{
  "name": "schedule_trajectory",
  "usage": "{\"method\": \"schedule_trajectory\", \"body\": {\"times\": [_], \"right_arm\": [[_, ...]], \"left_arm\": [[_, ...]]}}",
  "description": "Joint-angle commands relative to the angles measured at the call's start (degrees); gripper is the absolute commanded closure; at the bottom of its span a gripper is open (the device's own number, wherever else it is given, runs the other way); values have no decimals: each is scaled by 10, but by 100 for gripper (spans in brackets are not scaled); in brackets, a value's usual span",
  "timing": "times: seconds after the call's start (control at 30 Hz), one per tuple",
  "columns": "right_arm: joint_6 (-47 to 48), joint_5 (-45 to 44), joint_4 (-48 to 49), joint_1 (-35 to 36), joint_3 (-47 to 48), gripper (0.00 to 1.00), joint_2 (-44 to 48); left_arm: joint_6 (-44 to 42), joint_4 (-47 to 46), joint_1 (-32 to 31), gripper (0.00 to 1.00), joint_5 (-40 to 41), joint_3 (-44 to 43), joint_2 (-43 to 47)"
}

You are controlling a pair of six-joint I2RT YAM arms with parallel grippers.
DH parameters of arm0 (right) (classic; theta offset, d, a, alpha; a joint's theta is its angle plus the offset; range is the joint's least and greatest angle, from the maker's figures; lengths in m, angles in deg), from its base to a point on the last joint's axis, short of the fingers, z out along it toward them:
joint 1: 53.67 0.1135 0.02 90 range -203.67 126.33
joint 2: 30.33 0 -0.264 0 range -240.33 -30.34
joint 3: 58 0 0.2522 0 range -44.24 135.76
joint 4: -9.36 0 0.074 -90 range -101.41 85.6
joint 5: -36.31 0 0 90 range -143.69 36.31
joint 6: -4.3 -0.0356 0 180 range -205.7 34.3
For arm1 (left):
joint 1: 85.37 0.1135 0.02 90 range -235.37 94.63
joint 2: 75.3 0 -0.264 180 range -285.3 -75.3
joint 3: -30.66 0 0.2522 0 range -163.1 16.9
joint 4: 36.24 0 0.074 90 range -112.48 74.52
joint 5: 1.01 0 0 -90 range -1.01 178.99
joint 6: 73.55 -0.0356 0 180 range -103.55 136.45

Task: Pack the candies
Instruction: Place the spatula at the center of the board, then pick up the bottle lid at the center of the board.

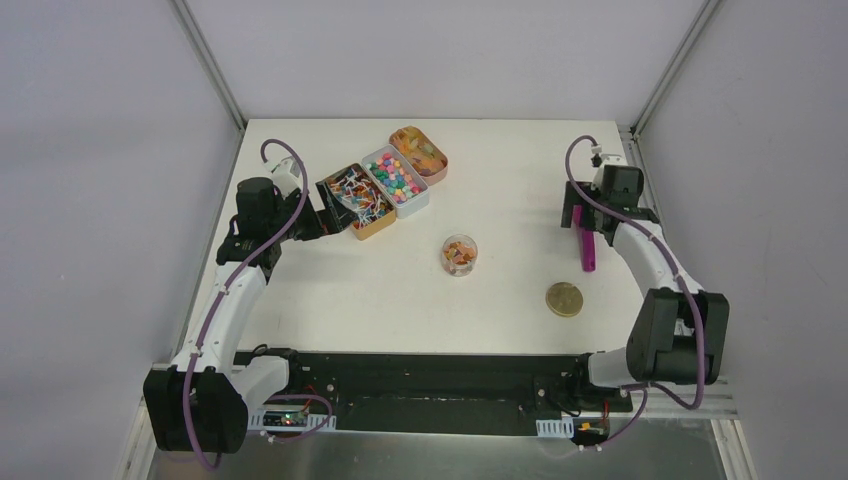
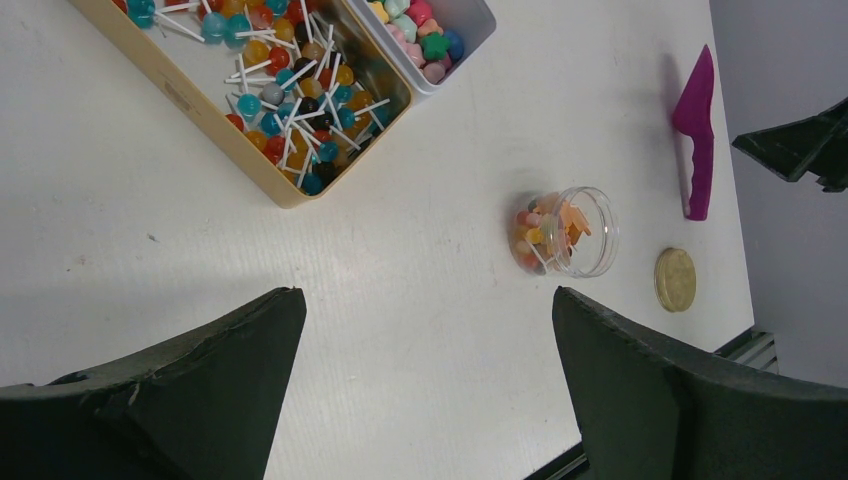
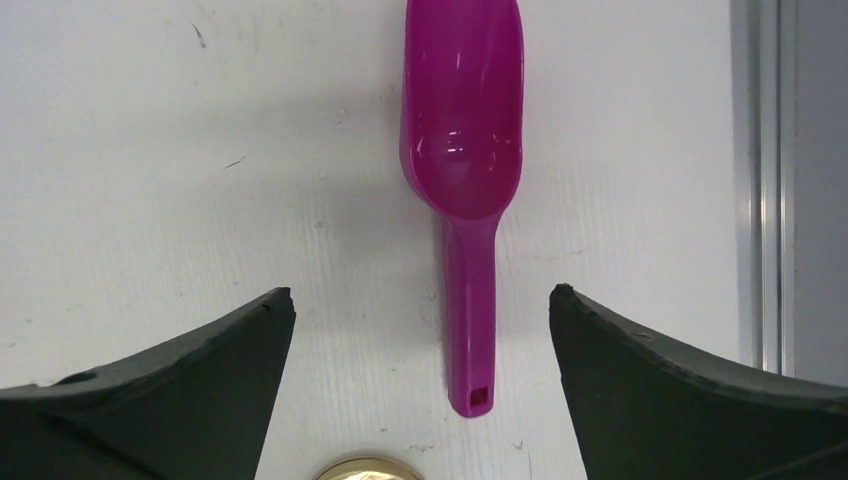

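The candies, small lollipops on white sticks in mixed colours, fill a gold tin at the back left. More candies sit in a small clear jar at mid-table. My left gripper hovers open just near of the gold tin, with only bare table between its fingers. My right gripper is open above a purple scoop. The scoop lies flat and empty on the table, its handle between the fingers and touching neither.
A white tin of pastel sweets and a pink tin stand beside the gold one. A gold lid lies near the scoop's handle. The table's right edge rail runs close to the scoop.
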Motion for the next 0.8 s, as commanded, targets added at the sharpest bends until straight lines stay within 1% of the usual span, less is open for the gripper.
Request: {"method": "schedule_trajectory", "body": {"times": [0.0,0.07,0.13,0.17,0.23,0.37,0.43,0.5,0.6,0.7,0.77], "right_arm": [[-73,-49,-47,18,17,0,81],[-115,-88,-61,26,13,0,110],[-184,-115,-103,35,19,0,133],[-207,-100,-126,38,17,0,145],[-224,-66,-134,40,-10,0,179],[-268,-66,-139,40,-57,0,249],[-317,-69,-150,40,-76,0,269],[-364,-81,-174,40,-86,2,267],[-425,-107,-214,40,-96,7,227],[-463,-128,-229,40,-108,9,184],[-481,-131,-222,40,-125,10,166]], "left_arm": [[-2,-14,4,1,-14,-2,6],[-2,-15,4,1,-15,-1,5],[-2,-15,4,1,-14,-1,6],[-2,-14,4,1,-15,-1,6],[-1,-16,4,1,-17,0,5],[0,-18,4,1,-20,1,6],[-1,-19,4,1,-22,1,7],[-1,-19,4,1,-22,2,9],[-1,-19,4,1,-24,2,10],[-1,-19,4,1,-23,4,11],[-1,-19,4,1,-23,4,11]]}}
